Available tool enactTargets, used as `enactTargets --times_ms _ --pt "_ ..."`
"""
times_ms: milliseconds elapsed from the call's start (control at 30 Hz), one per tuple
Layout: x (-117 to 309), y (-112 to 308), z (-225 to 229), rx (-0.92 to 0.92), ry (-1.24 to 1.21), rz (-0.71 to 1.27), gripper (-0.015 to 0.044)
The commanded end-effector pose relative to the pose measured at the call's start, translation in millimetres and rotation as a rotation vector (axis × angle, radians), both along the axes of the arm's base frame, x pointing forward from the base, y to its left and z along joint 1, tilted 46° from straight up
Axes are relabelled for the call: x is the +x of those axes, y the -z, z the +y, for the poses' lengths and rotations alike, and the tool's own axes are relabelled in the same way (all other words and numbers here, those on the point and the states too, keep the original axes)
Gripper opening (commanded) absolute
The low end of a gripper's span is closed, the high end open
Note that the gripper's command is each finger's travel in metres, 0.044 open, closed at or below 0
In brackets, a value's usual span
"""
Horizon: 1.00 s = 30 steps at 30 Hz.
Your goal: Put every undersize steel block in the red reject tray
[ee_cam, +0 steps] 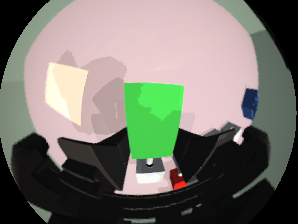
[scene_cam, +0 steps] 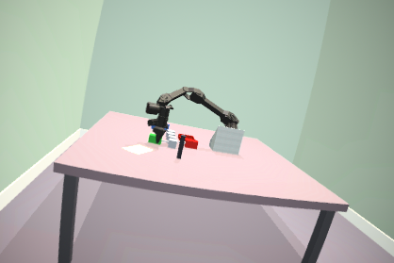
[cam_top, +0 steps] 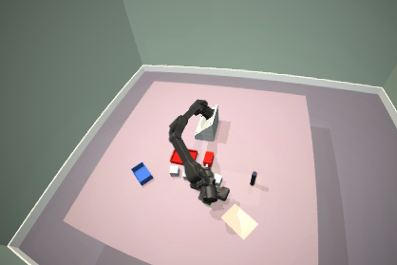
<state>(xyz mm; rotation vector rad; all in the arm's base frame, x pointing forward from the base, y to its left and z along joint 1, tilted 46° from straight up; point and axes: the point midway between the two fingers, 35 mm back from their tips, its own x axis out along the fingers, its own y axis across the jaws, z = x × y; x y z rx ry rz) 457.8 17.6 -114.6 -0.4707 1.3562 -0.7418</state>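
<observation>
Gripping the green GO gauge (cam_top: pixel 207 202) (scene_cam: pixel 155 139) (ee_cam: pixel 154 120), the half-open gripper (cam_top: pixel 207 200) (scene_cam: pixel 158 140) (ee_cam: pixel 149 125) hides its lower end; the arm (cam_top: pixel 183 147) (scene_cam: pixel 207 100) partly covers the steel blocks (cam_top: pixel 174 171) (scene_cam: pixel 172 142) (ee_cam: pixel 150 174).

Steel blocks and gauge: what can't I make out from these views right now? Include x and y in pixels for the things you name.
- Bores of the steel blocks (cam_top: pixel 174 171) (scene_cam: pixel 172 143): too small in top and exterior.
- Middle of the block row: behind the arm in top.
- Green gauge's (scene_cam: pixel 155 139) (ee_cam: pixel 154 120) pin: not distinguishable in top or exterior.
- Gripper (ee_cam: pixel 149 125) fingertips: under the wrist in top.
</observation>
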Motion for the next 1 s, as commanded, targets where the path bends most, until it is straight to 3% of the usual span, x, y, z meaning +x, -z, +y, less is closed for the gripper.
enactTargets --times_ms 0,967 --pt "0.6 -2.2 1.5 -0.002 -0.006 -0.004 0.0000" --pt "0.6 -2.1 1.5 -0.002 -0.006 -0.004 0.0000"
